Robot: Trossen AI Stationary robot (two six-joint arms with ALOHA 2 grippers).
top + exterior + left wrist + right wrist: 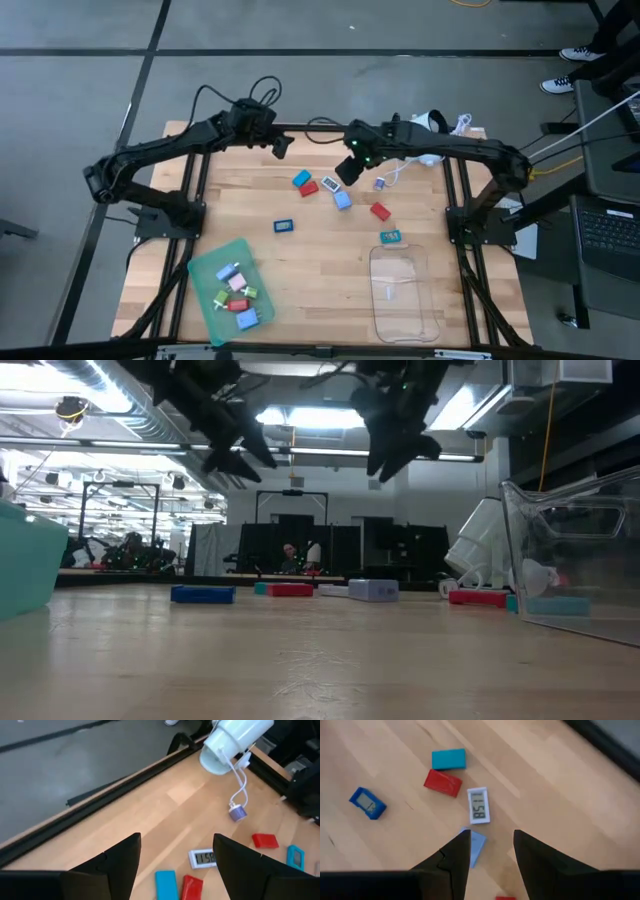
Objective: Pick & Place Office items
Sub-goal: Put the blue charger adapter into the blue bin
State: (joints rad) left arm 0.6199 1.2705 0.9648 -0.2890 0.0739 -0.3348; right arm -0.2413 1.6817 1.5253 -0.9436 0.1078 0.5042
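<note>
Scattered on the worktop point(300, 260) under the right tool point(489, 851): white clock piece point(478, 805), red piece point(442, 783), teal piece point(449, 759), pale blue piece point(475, 845) beneath its open, empty fingers. Left tool point(176, 857) nearby, raised, also open and empty.

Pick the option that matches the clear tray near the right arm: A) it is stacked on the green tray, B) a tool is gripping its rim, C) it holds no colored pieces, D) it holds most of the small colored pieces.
C: in the high view the clear tray holds no colored pieces, while several sit in the green tray apart from it, and neither tool is near it.
</note>
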